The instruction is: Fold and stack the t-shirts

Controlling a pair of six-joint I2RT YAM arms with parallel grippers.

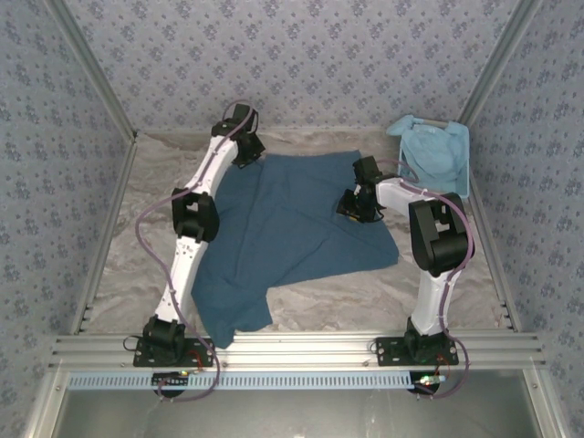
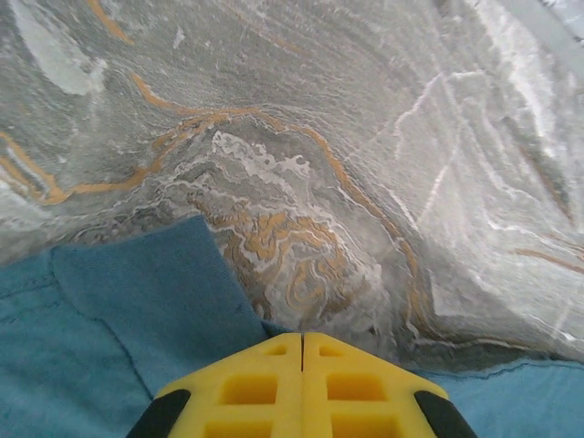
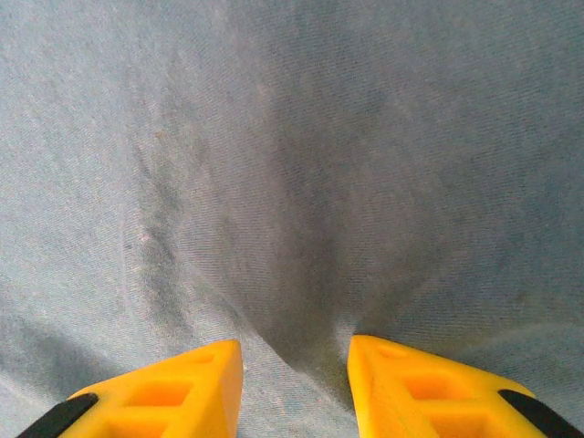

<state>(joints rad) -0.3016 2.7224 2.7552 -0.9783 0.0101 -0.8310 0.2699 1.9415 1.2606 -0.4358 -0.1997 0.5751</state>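
My left claw (image 2: 302,338) is pressed shut at the far edge of the dark shirt (image 1: 292,228) spread across the tabletop (image 1: 365,301), with bare surface beyond. My right claw (image 3: 295,351) stands part-open, holding nothing, close over the cloth.

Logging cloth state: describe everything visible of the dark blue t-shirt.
The dark teal-blue t-shirt is soft knit cloth, spread mostly flat but skewed and wrinkled on the marbled table, with one corner trailing toward the near edge. The left jaws are shut at its far edge; whether they pinch cloth is unclear. The right jaws stand open on its right side, a crease running between them.
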